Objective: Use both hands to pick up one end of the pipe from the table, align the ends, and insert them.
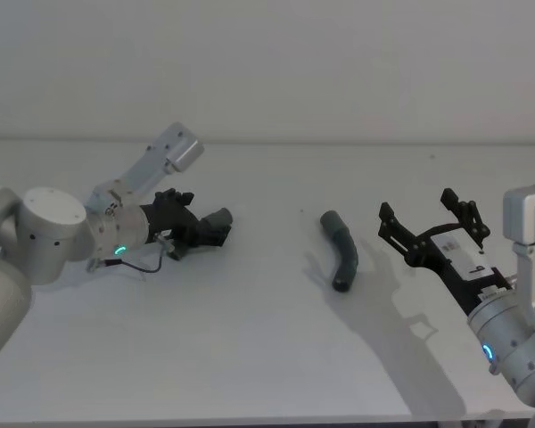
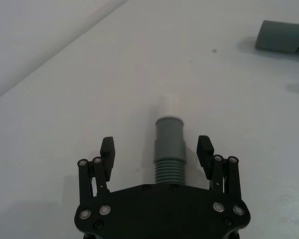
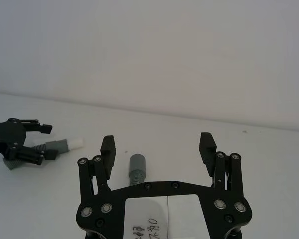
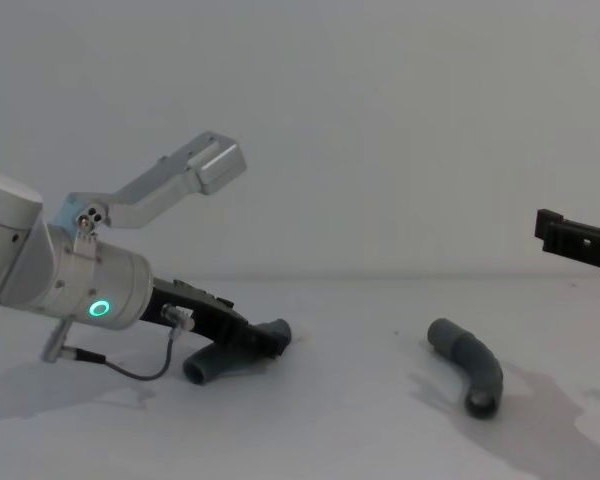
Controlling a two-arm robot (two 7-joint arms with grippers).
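Left gripper (image 2: 156, 144) spread wide, first pipe piece (image 2: 168, 149) lying between its fingers, unclamped | right gripper (image 3: 157, 143) spread wide above table (image 1: 250, 339), second pipe piece (image 3: 137, 167) just ahead.

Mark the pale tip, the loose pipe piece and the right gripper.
pale tip (image 2: 170, 106), left wrist view, its white end.
loose pipe piece (image 1: 346, 248), head view, its bend.
right gripper (image 3: 157, 143), right wrist view, midway between its fingers.

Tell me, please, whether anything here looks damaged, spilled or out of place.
Nothing stands out: one pipe piece lies within the open left gripper, the other pipe piece ahead of the open right gripper, both intact.
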